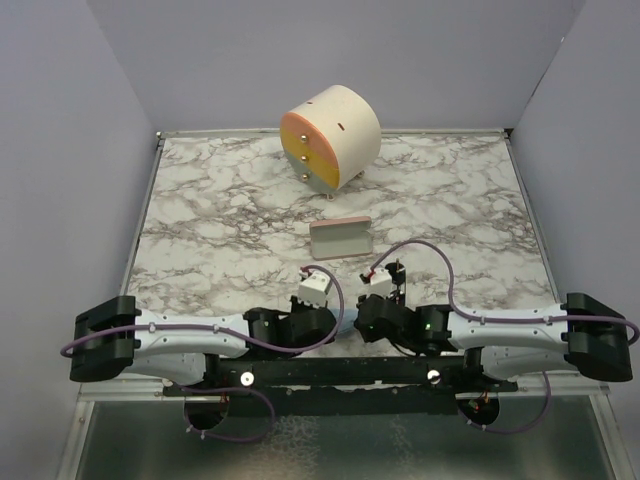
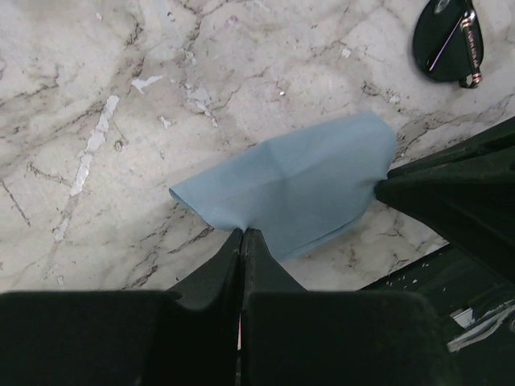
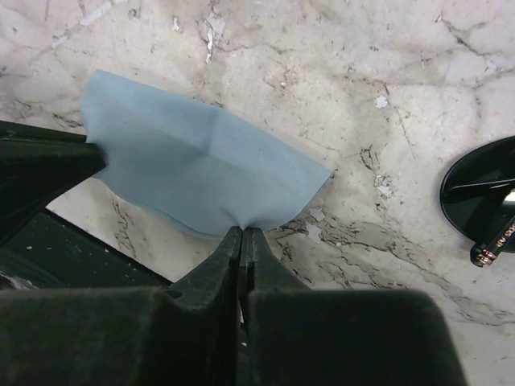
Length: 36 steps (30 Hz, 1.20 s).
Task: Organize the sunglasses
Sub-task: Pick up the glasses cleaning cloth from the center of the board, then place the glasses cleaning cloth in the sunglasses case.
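The sunglasses [image 2: 448, 40] lie on the marble table, dark round lenses with a thin frame, at the top right of the left wrist view. They appear again at the right edge of the right wrist view [image 3: 483, 201], untouched by either gripper. A light blue cloth [image 2: 298, 181] hangs stretched between both grippers just above the table. My left gripper [image 2: 243, 232] is shut on one corner of it. My right gripper [image 3: 242, 229] is shut on the opposite corner of the cloth [image 3: 185, 165]. The two grippers face each other at the near edge.
A pink glasses case [image 1: 340, 240] stands on the marble table [image 1: 220, 230] in the middle, beyond the grippers. A round cream drawer unit with an orange-pink front [image 1: 330, 138] sits at the back. Grey walls enclose the table on three sides.
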Each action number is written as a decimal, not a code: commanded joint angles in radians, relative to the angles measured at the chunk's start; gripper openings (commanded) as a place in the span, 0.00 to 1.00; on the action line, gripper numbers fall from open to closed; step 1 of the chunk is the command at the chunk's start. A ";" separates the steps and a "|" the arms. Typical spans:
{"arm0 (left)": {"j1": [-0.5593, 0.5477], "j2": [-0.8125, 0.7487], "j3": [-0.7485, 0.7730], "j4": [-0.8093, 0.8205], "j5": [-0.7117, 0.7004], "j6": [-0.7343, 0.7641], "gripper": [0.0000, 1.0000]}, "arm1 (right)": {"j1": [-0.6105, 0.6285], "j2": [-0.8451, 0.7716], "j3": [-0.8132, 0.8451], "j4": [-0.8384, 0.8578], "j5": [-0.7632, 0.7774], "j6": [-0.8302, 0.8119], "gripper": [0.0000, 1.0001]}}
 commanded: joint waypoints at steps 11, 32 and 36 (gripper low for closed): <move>0.173 0.067 0.131 0.079 0.046 0.203 0.00 | -0.174 -0.040 0.104 0.019 -0.010 -0.193 0.01; 0.441 0.285 0.310 0.218 0.162 0.375 0.00 | -0.489 0.203 0.321 0.139 -0.214 -0.440 0.01; 0.462 0.327 0.328 0.247 0.162 0.386 0.00 | -0.527 0.248 0.352 0.156 -0.239 -0.461 0.01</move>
